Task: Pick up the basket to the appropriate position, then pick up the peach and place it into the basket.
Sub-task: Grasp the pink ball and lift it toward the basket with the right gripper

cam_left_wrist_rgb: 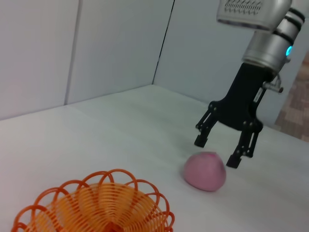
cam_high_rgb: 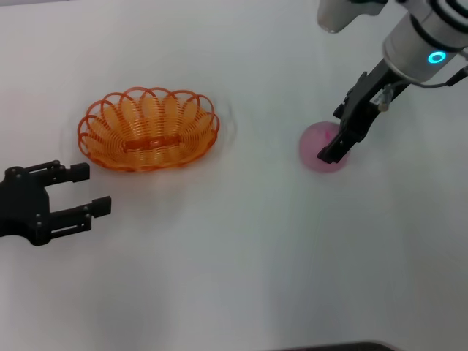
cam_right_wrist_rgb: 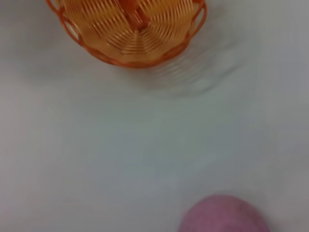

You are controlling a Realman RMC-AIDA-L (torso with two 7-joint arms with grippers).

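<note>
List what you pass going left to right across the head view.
Left gripper → basket → peach, with the right gripper open over it.

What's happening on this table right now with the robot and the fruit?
The right gripper hangs open just above the peach, its fingers spread to either side of the fruit but not closed on it. The peach sits on the white table, well apart from the orange wire basket, which stands empty on the robot's left side. The left gripper is open and idle near the basket, not touching it. So the peach has not yet been picked up.
</note>
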